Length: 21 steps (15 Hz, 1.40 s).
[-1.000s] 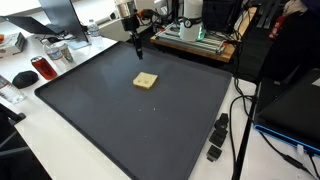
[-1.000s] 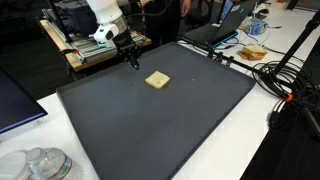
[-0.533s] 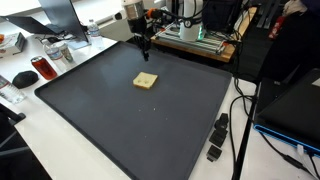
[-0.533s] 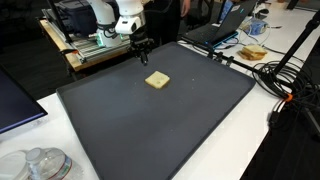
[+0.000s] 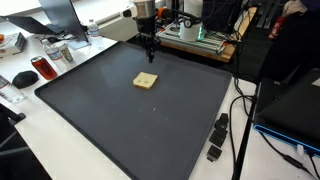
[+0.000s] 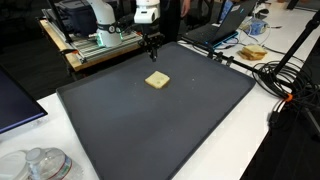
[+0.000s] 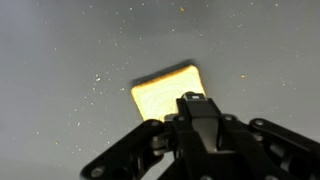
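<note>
Mat: a big dark grey mat [image 5: 120,130] lies flat on a white table and takes up most of both exterior views [image 6: 150,130].
Yellow square: a small flat yellow square [image 5: 146,81] lies on the mat, in the half of the mat closest to the robot. It is away from all the mat's edges [image 6: 157,80].
Gripper: the gripper [image 5: 151,55] hangs in the air over the mat, close to the mat edge where the robot stands. It points straight down at the mat [image 6: 153,58].
Gripper fingers: the two fingers are slightly open, with a small gap between them.
Gripper and square: they do not touch. In the wrist view the yellow square [image 7: 165,88] sits on the mat just past the finger tips.
Black gadget: a small black gadget [image 5: 217,137] lies on the table just off one side of the mat.
Red can: a dark red can [image 5: 42,68] stands off the mat on the opposite side.
Laptop: an open laptop [image 6: 215,33] sits just off a far corner of the mat.
</note>
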Each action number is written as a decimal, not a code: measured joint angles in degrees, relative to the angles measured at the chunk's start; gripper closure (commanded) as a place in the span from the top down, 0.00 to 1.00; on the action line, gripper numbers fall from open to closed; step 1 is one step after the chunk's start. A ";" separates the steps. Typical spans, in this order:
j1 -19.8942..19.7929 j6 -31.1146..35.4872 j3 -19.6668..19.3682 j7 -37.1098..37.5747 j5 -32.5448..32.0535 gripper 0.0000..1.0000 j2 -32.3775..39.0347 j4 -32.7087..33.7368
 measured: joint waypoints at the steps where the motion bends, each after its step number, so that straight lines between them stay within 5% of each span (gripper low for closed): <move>1: 0.24 0.29 0.23 1.08 -1.10 0.05 -0.08 -0.03; 13: 3.74 1.54 3.66 20.58 -20.46 0.05 -0.28 -0.07; 21: 2.62 1.61 1.61 20.40 -19.03 0.05 2.18 1.68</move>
